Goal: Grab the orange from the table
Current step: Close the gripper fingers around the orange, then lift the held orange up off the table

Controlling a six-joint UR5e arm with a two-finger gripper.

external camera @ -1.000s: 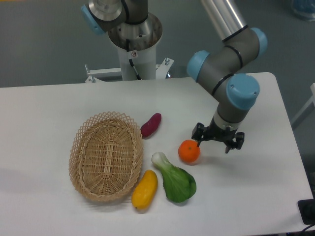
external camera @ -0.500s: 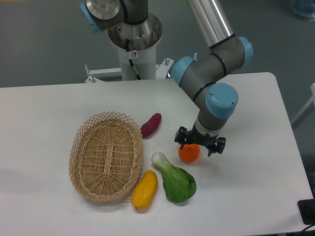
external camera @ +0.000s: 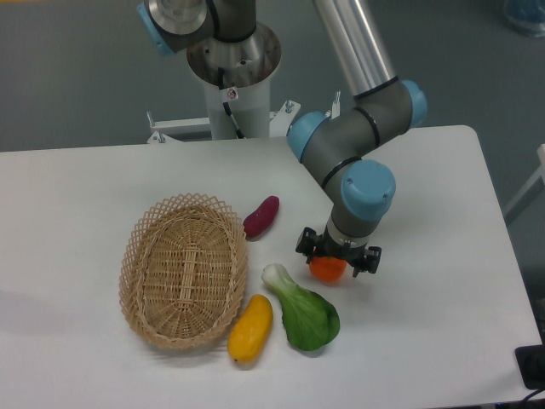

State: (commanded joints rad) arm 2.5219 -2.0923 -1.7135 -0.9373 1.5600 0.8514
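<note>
The orange sits on the white table, right of the green vegetable. My gripper is directly above it, and its body hides the orange's upper half. The two black fingers stand open, one at the orange's left side and one to its right. I cannot tell whether they touch the fruit. The orange rests on the tabletop.
An oval wicker basket stands at the left. A purple sweet potato lies behind the orange's left. A bok choy and an elongated yellow fruit lie in front. The robot base is at the back.
My gripper has moved left from beside the orange to straight over it, now covering the fruit's top. The orange has not moved.
</note>
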